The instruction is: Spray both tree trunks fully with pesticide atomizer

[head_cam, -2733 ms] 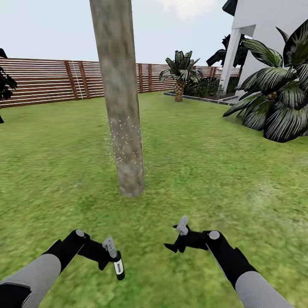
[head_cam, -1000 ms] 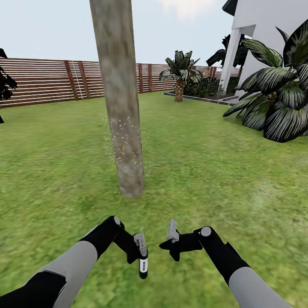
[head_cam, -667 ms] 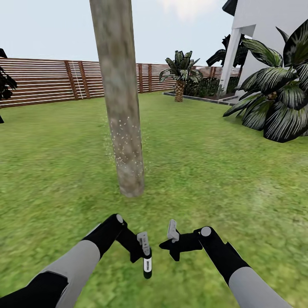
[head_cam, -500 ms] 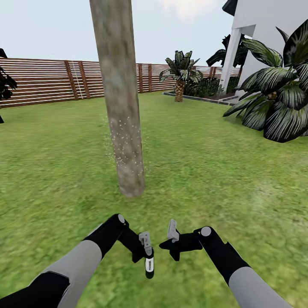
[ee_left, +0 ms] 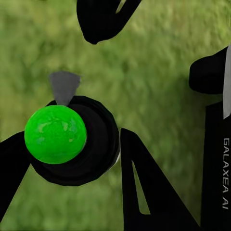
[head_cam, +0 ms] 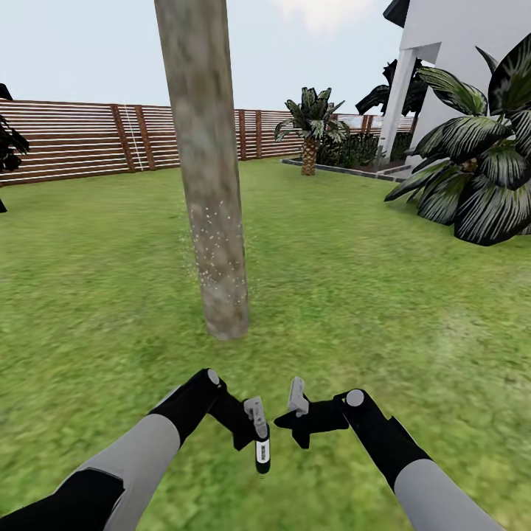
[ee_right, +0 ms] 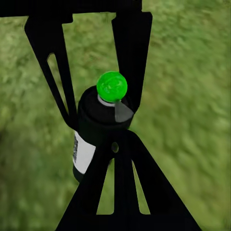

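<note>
Since the earliest head picture the left gripper [head_cam: 257, 429] has swung inward with the pesticide atomizer [head_cam: 262, 454], from out at the left to just beside the right gripper [head_cam: 293, 414]; over the last half second it crept a little closer.

Head view — the atomizer hangs below the left gripper's fingers, pale label facing the camera, above the floor [head_cam: 383, 295]. The right gripper's fingers are closed with nothing between them. Ahead stands the tree trunk [head_cam: 206, 169], its lower part dotted with white specks of pesticide [head_cam: 214, 247]. Behind: fence [head_cam: 88, 140], short palm [head_cam: 310, 125], white building [head_cam: 457, 66].

Left wrist view — atomizer [ee_left: 77, 142] seen from above, green ball on its dark cap, clamped between the black fingers [ee_left: 144, 187].

Right wrist view — the atomizer [ee_right: 98, 130], label at its side, stands clamped between the left gripper's fingers [ee_right: 130, 62], grass behind. What is inside the bottle cannot be told.
</note>
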Tool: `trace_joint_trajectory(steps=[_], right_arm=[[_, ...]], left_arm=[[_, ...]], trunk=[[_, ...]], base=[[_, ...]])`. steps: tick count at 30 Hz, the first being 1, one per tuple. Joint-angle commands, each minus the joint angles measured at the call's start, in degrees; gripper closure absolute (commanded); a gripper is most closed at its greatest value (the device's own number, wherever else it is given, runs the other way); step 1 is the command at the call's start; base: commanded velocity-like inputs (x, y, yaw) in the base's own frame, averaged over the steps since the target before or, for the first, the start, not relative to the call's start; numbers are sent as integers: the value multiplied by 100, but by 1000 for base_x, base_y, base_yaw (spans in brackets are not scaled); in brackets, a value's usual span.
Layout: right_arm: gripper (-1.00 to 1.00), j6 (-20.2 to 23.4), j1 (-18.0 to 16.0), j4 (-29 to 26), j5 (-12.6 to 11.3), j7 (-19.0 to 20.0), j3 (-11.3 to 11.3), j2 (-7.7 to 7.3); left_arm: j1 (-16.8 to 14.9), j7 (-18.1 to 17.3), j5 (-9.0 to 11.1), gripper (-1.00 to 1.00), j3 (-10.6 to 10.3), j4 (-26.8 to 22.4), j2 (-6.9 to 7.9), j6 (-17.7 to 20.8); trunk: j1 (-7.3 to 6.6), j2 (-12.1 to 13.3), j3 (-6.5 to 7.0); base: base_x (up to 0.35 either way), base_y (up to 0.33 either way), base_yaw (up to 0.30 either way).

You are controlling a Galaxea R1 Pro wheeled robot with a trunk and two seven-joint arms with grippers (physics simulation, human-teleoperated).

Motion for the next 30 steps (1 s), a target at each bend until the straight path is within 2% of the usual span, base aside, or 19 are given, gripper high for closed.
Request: trace_joint_trajectory(steps=[1,21,30], right_arm=[[100,0,-1,0,0,0,0,0],[100,0,-5,-5,0,0,0,0],[100,0,-7,-24,0,0,0,0]], left_arm=[[1,9,2,100,1,0,-4,-1],[22,10,14,100,10,2,-135,-11],[25,6,14,100,10,0,-147,-11]], trunk=[[0,0,0],[0,0,0],[0,0,0]], base=[[0,0,0],[0,0,0],[0,0,0]])
